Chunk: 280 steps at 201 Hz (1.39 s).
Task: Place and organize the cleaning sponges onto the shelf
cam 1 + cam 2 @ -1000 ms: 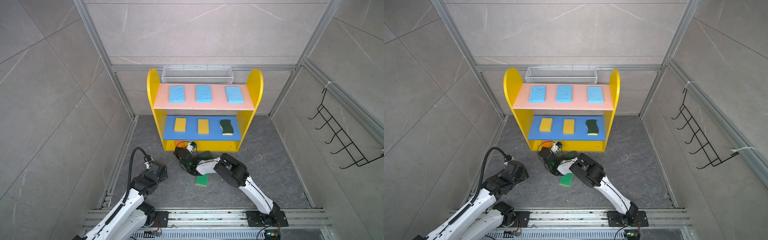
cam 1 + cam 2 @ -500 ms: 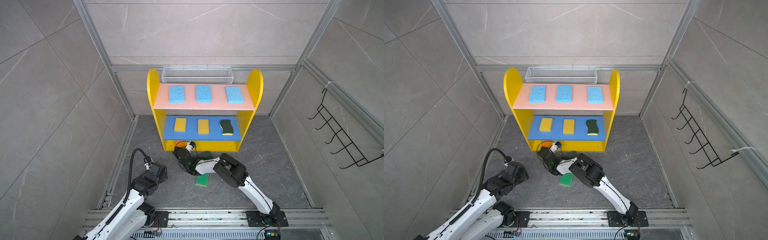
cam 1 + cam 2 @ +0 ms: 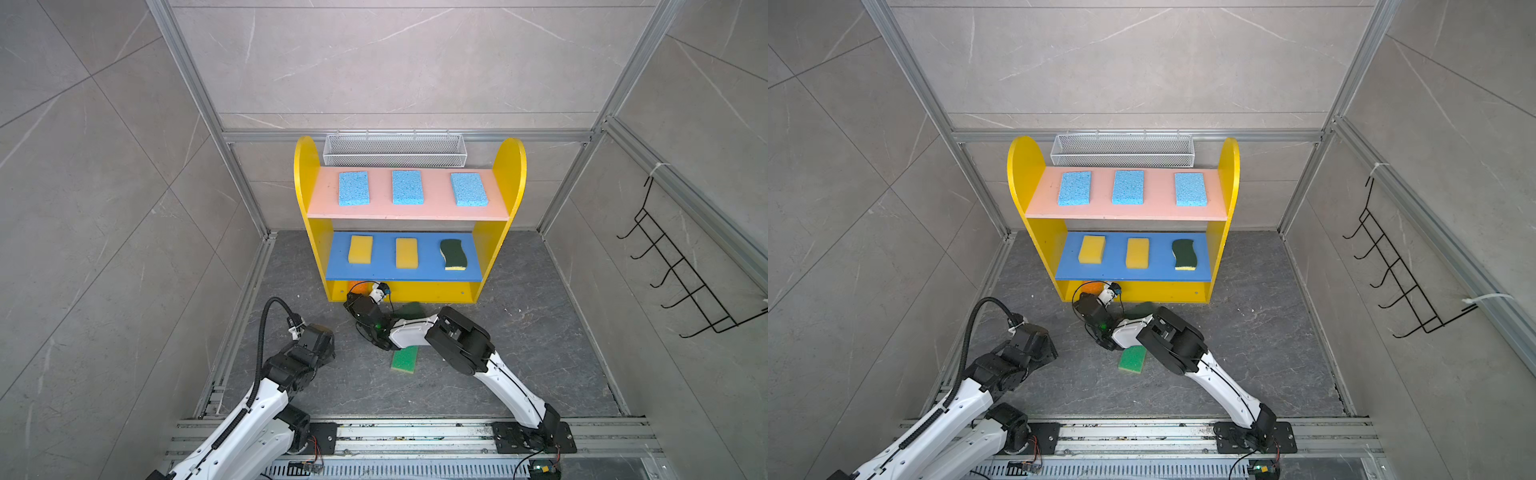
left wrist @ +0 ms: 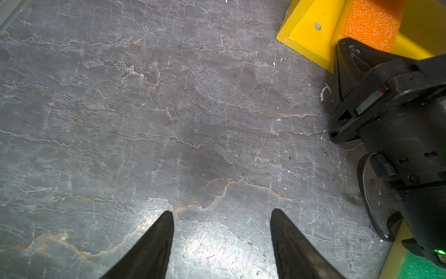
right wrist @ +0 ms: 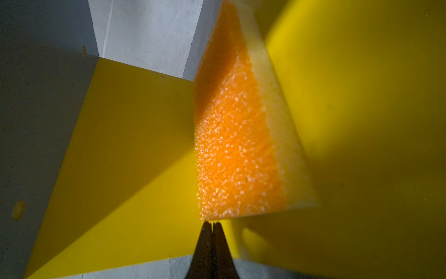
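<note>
Foam this light and squashy will, I judge, slide at a nudge. Orange sponge (image 5: 231,145) lies at the front left corner of the shelf's (image 3: 509,174) bottom board, with the right end effector (image 5: 212,227) closed and empty, tips at its edge. Left end effector (image 4: 222,211) hangs spread and empty. Bright green sponge (image 3: 405,359) lies on the floor: pinch its long sides mid-length

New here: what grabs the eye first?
The yellow-sided shelf at the back wall, with three light blue sponges lined up on its pink top board. At its bottom tier, the right gripper, fingers shut, meets an orange sponge. A bright green sponge lies on the floor under that arm.
</note>
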Motion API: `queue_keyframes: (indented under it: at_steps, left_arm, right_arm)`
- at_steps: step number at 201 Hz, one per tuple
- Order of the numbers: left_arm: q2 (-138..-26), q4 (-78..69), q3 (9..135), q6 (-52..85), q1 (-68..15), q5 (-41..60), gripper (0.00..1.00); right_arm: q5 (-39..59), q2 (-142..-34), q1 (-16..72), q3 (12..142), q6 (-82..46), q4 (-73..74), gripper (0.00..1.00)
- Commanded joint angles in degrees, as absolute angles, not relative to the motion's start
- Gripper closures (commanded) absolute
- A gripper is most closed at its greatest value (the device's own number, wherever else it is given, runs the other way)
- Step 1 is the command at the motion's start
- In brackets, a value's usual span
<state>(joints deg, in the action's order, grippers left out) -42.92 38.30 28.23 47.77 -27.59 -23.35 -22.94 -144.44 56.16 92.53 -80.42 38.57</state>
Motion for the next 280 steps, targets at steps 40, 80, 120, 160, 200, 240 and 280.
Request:
queue_keyframes:
  at_steps: [40, 80, 120, 160, 200, 240, 280]
  left_arm:
    - [-42.4, 38.6, 27.6, 48.5, -27.2, -23.0, 0.33]
    - [-41.9, 39.2, 27.5, 48.8, -27.2, -23.1, 0.33]
    - [-39.9, 40.0, 27.0, 49.4, -27.2, -23.3, 0.33]
    - [-39.8, 40.3, 27.2, 49.7, -27.2, -22.9, 0.33]
    - [-39.5, 40.9, 27.6, 49.7, -27.2, -23.0, 0.33]
    - [-39.7, 40.5, 27.5, 49.8, -27.2, -22.3, 0.33]
    - [-40.1, 40.8, 27.6, 50.3, -27.2, -21.9, 0.33]
  right_arm:
    - [-21.4, -147.8, 56.3, 90.2, -78.5, 33.9, 1.0]
    - [-20.4, -144.6, 56.5, 86.2, -76.0, 36.4, 1.0]
    - [-20.2, -140.2, 57.4, 80.4, -72.5, 38.0, 1.0]
    - [-20.7, -135.9, 57.7, 73.2, -72.0, 41.0, 1.0]
    - [-20.9, -128.0, 58.0, 64.5, -68.4, 40.5, 1.0]
    - [-18.0, -120.8, 58.1, 58.6, -62.4, 41.4, 1.0]
    - [-11.3, -115.1, 58.8, 60.8, -54.9, 36.9, 1.0]
